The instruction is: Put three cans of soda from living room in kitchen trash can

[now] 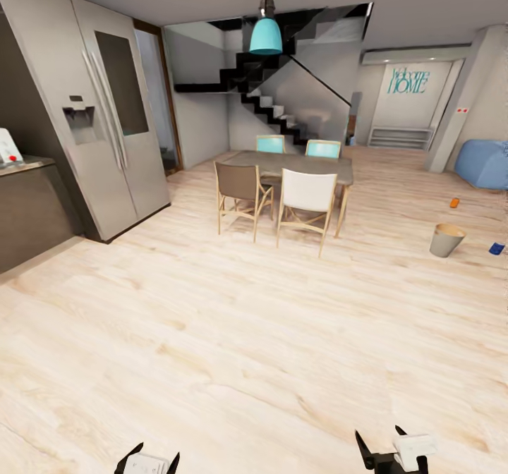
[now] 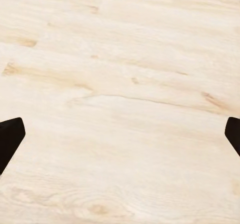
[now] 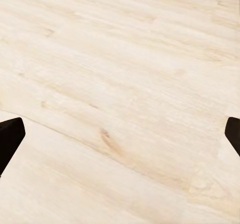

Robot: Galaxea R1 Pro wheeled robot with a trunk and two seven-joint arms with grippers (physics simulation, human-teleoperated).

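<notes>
Approach phase: my left gripper [image 1: 147, 460] and right gripper [image 1: 384, 449] gape wide, holding nothing. Orange can [image 1: 454, 203] lies beyond bin [image 1: 446, 240]; I should steer right, skirting table [image 1: 296, 165].

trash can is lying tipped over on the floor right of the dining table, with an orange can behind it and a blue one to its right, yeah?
Not quite: the trash can stands upright, open top up, as the head view shows. The rest holds: it sits on the floor right of the dining table, orange can behind it, blue can to its right.
</notes>
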